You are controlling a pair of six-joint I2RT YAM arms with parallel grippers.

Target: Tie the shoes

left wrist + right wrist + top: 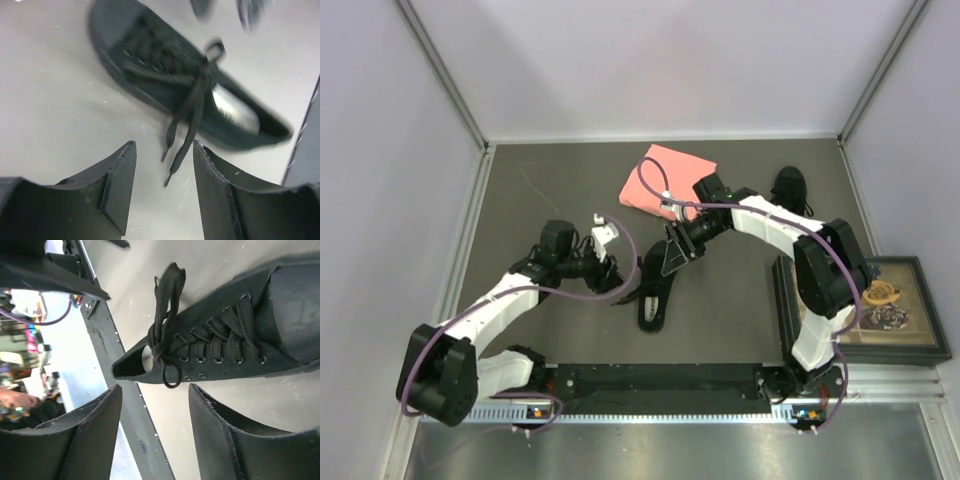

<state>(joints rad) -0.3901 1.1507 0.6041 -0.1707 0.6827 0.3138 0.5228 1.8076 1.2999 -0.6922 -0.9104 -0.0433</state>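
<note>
The near shoe (655, 300) lies in the middle of the table (570, 190), and the second shoe (788, 186) is set well apart at the far right. The left claw (162, 150) and right claw (155, 390) are spread apart, empty. The black laces (189, 117) are seen crossed and looped (no finished bow, it seems), so the loose ends would next have to be pinched.

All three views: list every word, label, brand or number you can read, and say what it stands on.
No text can be read anywhere.
The shoe shows no brand or label.
The framed picture bears a design too small to tell whether it holds words.
</note>
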